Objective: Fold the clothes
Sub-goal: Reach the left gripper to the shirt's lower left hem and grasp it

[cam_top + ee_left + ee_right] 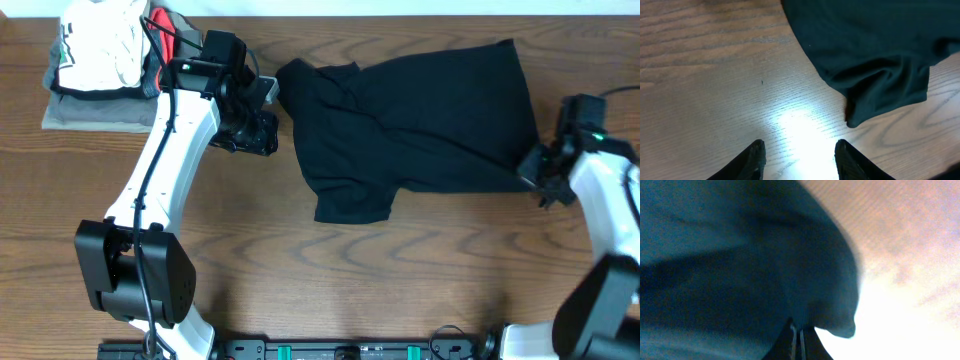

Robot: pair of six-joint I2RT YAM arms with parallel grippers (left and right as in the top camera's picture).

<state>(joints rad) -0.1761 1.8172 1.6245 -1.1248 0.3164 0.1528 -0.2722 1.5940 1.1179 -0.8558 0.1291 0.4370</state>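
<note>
The left gripper (800,151) has its fingers partly open and holds nothing; beneath it lies only bare wooden table (715,75), with the nearest edge of the black T-shirt (875,55) a little beyond its fingertips, where a loose flap, probably a sleeve, hangs off the main body of cloth. The right gripper (800,336) is pressed together on a fold of the same dark fabric, pinching the shirt at its right-hand edge; the overhead view places that gripper (537,170) at the lower right corner of the garment. The T-shirt (420,110) lies rumpled and skewed across the middle of the table, creased rather than flat, and no logo shows. Farther off, at the far left corner, a white garment with dark print (100,45) sits atop a grey-olive folded garment (95,112), both well apart from the shirt. The step in hand looks like spreading or straightening the shirt before any fold, so the task seems barely begun. The next move likely calls for the left gripper to reach in and close on the near edge.
</note>
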